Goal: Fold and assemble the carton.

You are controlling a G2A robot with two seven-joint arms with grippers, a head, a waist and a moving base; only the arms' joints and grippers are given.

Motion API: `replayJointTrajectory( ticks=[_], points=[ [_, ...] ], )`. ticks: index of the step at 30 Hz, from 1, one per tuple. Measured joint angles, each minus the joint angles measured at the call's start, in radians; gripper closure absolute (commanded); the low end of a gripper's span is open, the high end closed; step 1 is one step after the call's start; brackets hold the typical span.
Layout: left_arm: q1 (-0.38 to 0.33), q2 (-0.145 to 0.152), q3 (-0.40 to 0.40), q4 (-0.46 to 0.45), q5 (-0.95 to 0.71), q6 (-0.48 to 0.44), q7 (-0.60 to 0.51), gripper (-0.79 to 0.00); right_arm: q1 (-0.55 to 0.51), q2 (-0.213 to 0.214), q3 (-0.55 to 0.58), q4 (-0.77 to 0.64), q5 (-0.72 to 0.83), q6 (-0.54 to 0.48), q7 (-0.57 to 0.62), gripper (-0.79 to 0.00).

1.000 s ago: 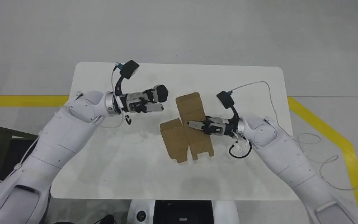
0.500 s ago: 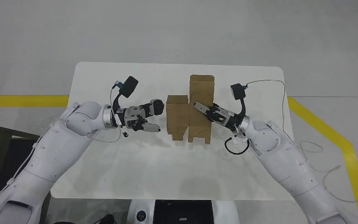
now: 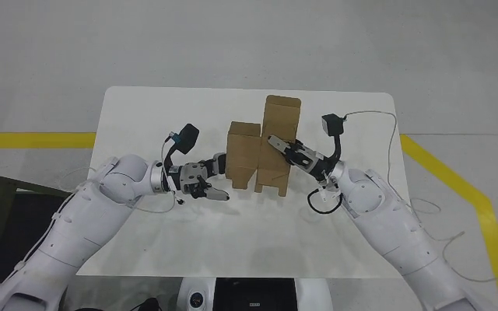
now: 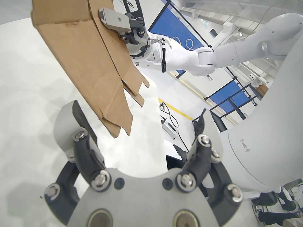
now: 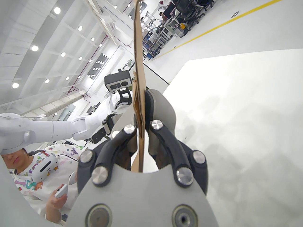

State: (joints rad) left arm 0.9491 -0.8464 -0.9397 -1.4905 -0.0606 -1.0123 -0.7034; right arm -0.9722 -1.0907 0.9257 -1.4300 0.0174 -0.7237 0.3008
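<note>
- Brown corrugated cardboard carton (image 3: 261, 152), partly flattened with its flaps loose, is held up roughly flat above the white rounded-corner table (image 3: 156, 109), between the two grippers.
- Right gripper (image 3: 274, 142) is clamped on the carton: in the right wrist view both fingers press a thin cardboard panel (image 5: 138, 72) edge-on, with the panel running straight out past the gripper (image 5: 142, 100).
- In the left wrist view the right gripper (image 4: 111, 19) sits on the carton's far side, its grey finger flat against a panel next to a fold line.
- Carton (image 4: 80, 48) hangs ahead of the left gripper (image 4: 138, 116), tilted, with its lower flap corner pointing down toward the gap between the fingers.
- Left gripper's fingers are spread wide, nothing between them.
- In the top view the left gripper (image 3: 222, 179) is just beside the carton's edge on the side away from the right gripper; one dark finger (image 3: 222, 162) is very near the cardboard, and whether it touches cannot be told.
- Carton's bottom flaps are well above the table in front of both grippers.
- Table surface (image 4: 23, 72) lies under the left gripper and, in the right wrist view (image 5: 236, 83), beside the right one.
- Yellow floor stripe (image 3: 47, 140) runs past the table, well behind the left arm.
</note>
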Motion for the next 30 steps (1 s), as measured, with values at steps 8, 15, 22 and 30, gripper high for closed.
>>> replayJointTrajectory(
  ticks=[8, 15, 22, 30],
  points=[
    [0.004, -0.007, 0.004, 0.010, 0.019, 0.000, 0.022, -0.099, -0.001, -0.015, -0.005, 0.004, 0.006, -0.003, 0.003, 0.000],
    [0.004, -0.011, 0.004, 0.025, 0.016, 0.000, 0.029, 0.000, -0.002, -0.024, 0.000, 0.009, 0.004, -0.005, 0.009, 0.000],
    [0.002, -0.012, 0.006, 0.037, -0.001, 0.002, 0.014, 0.000, -0.003, -0.033, 0.007, 0.014, 0.004, -0.010, 0.020, 0.000],
    [-0.006, -0.012, 0.016, 0.049, -0.032, 0.025, -0.037, 0.000, -0.010, -0.038, 0.021, 0.016, 0.007, -0.007, 0.045, -0.785]
  ],
)
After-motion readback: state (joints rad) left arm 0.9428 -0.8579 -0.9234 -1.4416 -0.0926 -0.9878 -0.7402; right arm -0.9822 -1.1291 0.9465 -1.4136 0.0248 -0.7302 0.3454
